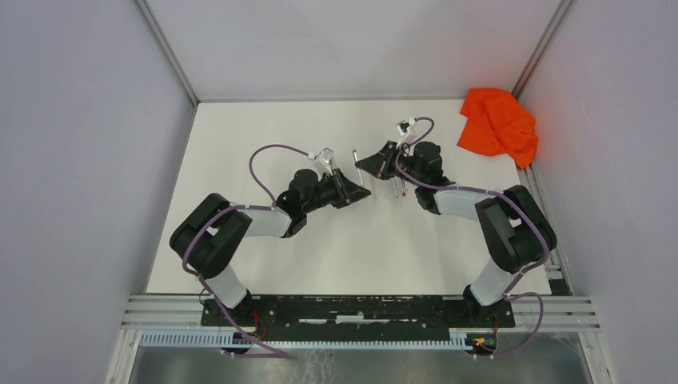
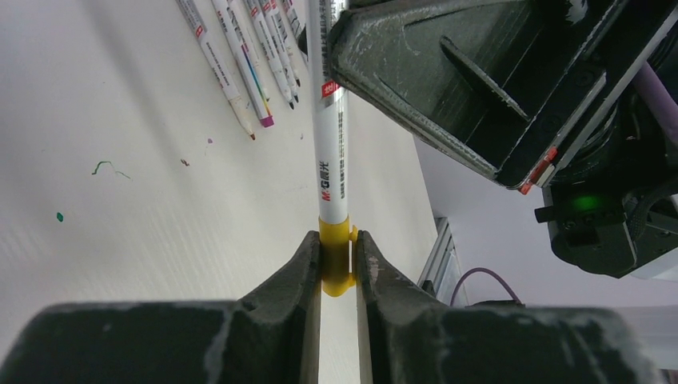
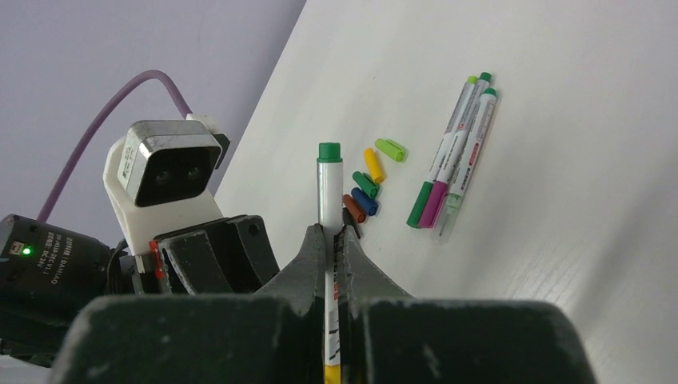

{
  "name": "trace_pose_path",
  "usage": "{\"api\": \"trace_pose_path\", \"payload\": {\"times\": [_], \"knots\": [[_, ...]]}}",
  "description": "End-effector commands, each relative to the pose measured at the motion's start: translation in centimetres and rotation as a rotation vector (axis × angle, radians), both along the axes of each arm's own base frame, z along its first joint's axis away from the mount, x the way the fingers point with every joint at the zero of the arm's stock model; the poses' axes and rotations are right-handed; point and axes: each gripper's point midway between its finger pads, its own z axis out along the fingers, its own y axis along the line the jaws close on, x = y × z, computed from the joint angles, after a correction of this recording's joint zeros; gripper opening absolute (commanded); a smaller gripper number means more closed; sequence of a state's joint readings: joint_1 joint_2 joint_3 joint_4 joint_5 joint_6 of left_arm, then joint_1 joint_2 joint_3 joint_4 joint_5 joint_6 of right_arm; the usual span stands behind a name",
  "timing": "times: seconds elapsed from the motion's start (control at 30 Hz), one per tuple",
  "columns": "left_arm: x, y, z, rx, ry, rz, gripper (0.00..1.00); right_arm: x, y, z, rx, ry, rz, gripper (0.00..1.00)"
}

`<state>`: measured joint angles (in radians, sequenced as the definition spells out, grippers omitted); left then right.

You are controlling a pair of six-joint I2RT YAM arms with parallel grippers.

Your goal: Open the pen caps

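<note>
Both grippers hold one pen (image 2: 332, 152) with a white barrel between them. My left gripper (image 2: 337, 240) is shut on its yellow cap (image 2: 336, 264), which still sits on the barrel's end. My right gripper (image 3: 329, 232) is shut on the barrel (image 3: 329, 200), whose green far end (image 3: 329, 150) sticks out past the fingers. In the top view the left gripper (image 1: 356, 192) and right gripper (image 1: 374, 166) meet at mid-table. Several loose caps (image 3: 368, 186) in yellow, green, blue and orange-red lie on the table beyond the right gripper.
Three pens (image 3: 452, 152) lie side by side near the loose caps. A row of several pens (image 2: 248, 64) lies on the table past the held one. An orange cloth (image 1: 497, 124) sits at the back right corner. Walls enclose the white table (image 1: 264, 264).
</note>
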<state>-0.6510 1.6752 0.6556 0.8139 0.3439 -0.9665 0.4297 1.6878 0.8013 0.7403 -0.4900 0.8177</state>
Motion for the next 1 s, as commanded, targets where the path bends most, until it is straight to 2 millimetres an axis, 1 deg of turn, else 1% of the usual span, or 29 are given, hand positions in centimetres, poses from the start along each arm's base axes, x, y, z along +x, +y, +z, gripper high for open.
{"api": "trace_pose_path", "payload": {"times": [0.0, 0.1, 0.2, 0.3, 0.47, 0.53, 0.67, 0.8, 0.87, 0.93, 0.97], "knots": [[-0.2, -0.9, 1.7, 0.030, -0.080, -0.072, 0.02, 0.3, -0.2, 0.7, -0.032, -0.086, 0.013, 0.02], [0.1, -0.7, 0.8, 0.121, -0.060, -0.076, 0.02, 0.2, -0.5, -0.1, -0.098, -0.104, 0.025, 0.13], [0.4, -0.7, -0.3, 0.229, -0.043, -0.080, 0.02, 0.2, -0.7, -0.9, -0.145, -0.110, 0.035, 0.20], [0.6, -0.7, -1.2, 0.322, -0.030, -0.084, 0.02, 0.2, -0.9, -1.8, -0.179, -0.105, 0.038, 0.22], [1.1, -0.4, -2.1, 0.428, -0.019, -0.048, 0.02, 0.3, -1.0, -3.3, -0.211, -0.085, 0.042, 0.22], [1.2, -0.2, -2.7, 0.483, -0.006, -0.041, 0.02, 0.3, -1.0, -3.8, -0.217, -0.076, 0.046, 0.21], [1.3, -0.2, -2.6, 0.542, -0.014, -0.030, 0.02, 0.4, -0.9, -4.7, -0.221, -0.058, 0.055, 0.19], [1.2, 0.3, -2.6, 0.604, -0.012, -0.016, 0.02, 0.4, -0.7, -5.3, -0.217, -0.045, 0.062, 0.14], [1.2, 0.4, -2.5, 0.619, -0.018, -0.011, 0.02, 0.4, -0.6, -5.5, -0.217, -0.043, 0.063, 0.10], [1.2, 0.7, -2.6, 0.637, -0.023, 0.000, 0.02, 0.4, -0.5, -5.7, -0.217, -0.038, 0.063, 0.02], [1.2, 0.8, -2.6, 0.647, -0.023, 0.007, 0.02, 0.4, -0.6, -5.9, -0.217, -0.037, 0.062, 0.00]]}}
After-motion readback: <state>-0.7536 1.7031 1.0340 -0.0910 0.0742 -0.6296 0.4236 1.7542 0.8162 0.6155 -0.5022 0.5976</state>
